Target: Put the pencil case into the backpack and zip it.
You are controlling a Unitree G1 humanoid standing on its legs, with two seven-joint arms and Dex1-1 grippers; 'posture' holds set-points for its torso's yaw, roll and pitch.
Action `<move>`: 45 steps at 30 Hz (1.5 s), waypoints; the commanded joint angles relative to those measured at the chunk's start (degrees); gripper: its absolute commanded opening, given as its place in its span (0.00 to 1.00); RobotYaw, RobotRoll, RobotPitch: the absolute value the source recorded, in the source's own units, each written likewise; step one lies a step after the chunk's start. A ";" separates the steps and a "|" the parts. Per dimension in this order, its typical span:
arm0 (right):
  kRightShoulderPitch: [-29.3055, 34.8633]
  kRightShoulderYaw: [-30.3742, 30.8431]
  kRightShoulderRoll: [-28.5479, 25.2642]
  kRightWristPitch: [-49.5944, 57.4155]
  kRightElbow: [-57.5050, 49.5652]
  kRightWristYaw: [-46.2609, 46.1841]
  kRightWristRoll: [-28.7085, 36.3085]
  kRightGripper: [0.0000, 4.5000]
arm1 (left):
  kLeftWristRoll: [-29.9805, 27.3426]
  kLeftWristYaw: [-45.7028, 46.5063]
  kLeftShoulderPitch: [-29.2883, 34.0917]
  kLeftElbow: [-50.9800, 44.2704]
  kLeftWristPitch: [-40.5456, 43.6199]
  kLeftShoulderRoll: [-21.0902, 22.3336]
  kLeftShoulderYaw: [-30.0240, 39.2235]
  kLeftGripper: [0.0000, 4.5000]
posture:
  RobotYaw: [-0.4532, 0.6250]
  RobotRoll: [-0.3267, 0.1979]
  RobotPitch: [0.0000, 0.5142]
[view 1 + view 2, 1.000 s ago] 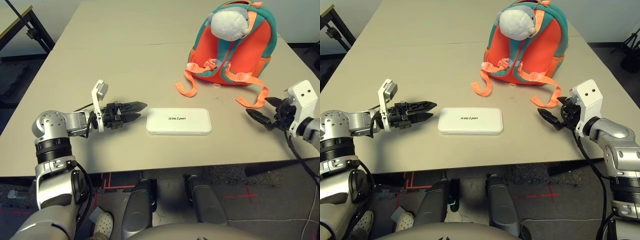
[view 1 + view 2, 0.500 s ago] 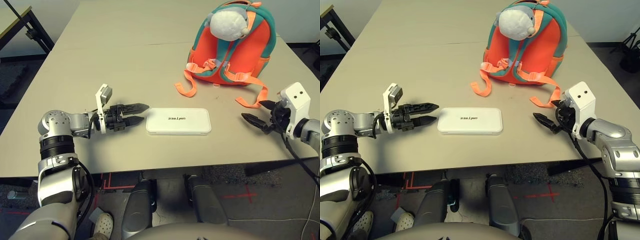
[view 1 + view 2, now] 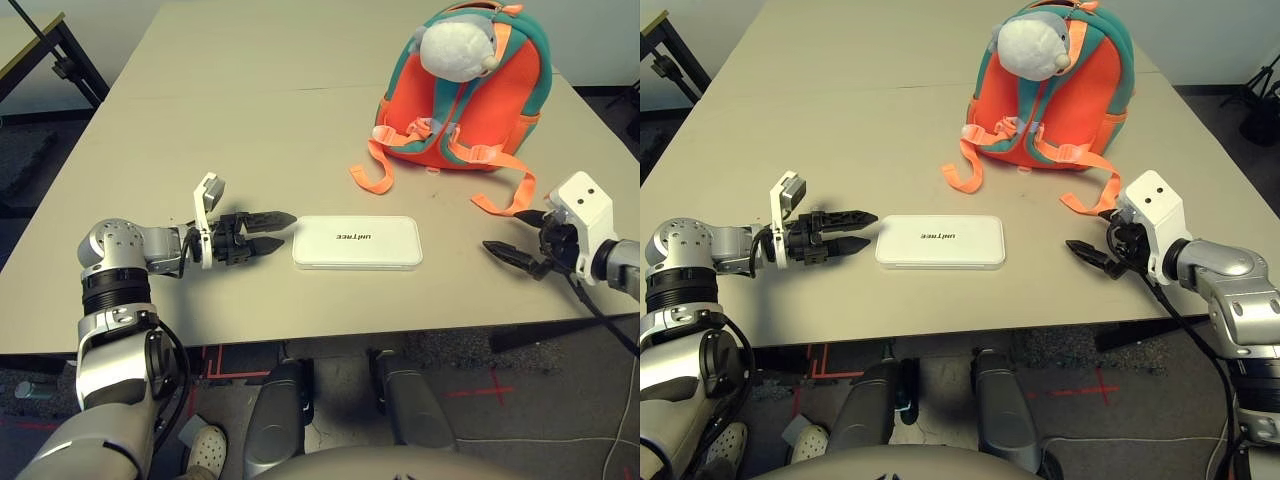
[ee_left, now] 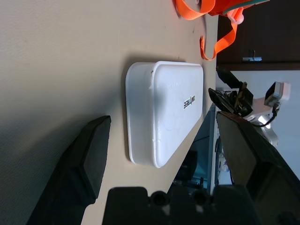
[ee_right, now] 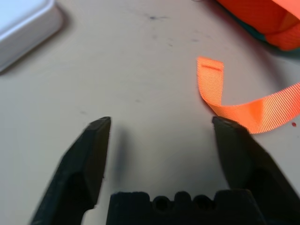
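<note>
1. We see a wide beige table (image 3: 250, 120) that carries everything in the scene.
2. The backpack (image 3: 520, 95) lies at the far right of the table, orange with teal trim, its light orange straps (image 3: 505, 200) trailing toward the near edge. A grey-white plush toy (image 3: 455, 48) sits on its far end.
3. The pencil case (image 3: 357, 242) lies flat near the middle of the near edge, well apart from the backpack, with its small dark lettering upside down to us. Nothing touches it.
4. The left gripper (image 3: 272, 230) sits low over the table just left of the pencil case, pointing right at its short end. Its two black fingers (image 4: 89, 159) are spread wide with nothing between them, and a small gap separates the tips from the case.
5. The right gripper (image 3: 505, 253) hovers near the right edge, pointing left toward the pencil case but well short of it. Its jaws stand apart and hold nothing, and the loose end of one strap (image 5: 211, 79) lies on the table just beyond one fingertip.
</note>
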 commanded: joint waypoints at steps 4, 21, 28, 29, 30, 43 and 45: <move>0.88 2.36 0.48 2.38 -3.48 1.31 0.67 0.36 | 2.45 0.31 0.42 0.02 -0.66 -0.37 -1.30 1.00 | 0.25 0.62 0.33; -1.48 9.39 10.81 2.39 -4.66 -4.52 -1.69 0.01 | 2.51 0.44 1.50 -2.16 0.04 -0.83 -0.78 1.00 | 0.26 0.62 0.34; -4.22 11.82 15.61 3.96 -6.18 -7.00 -1.47 0.01 | 2.69 0.41 1.87 -2.95 0.45 -1.02 -0.59 1.00 | 0.26 0.62 0.35; -4.60 12.13 16.65 4.82 -6.91 -7.37 -0.91 0.01 | 2.70 0.42 1.92 -3.06 0.49 -1.06 -0.54 1.00 | 0.26 0.62 0.35; -4.80 12.27 17.30 5.44 -7.40 -7.56 -0.59 0.01 | 2.72 0.43 1.95 -3.14 0.51 -1.10 -0.49 1.00 | 0.26 0.62 0.35; -7.46 15.00 23.95 13.49 -13.60 -10.38 2.04 0.01 | 2.75 0.12 2.69 -4.65 1.08 -1.48 -0.26 1.00 | 0.27 0.62 0.35; -7.48 15.42 24.49 13.92 -13.87 -10.78 1.92 0.01 | 2.65 0.02 2.77 -4.82 1.17 -1.52 -0.23 1.00 | 0.27 0.62 0.35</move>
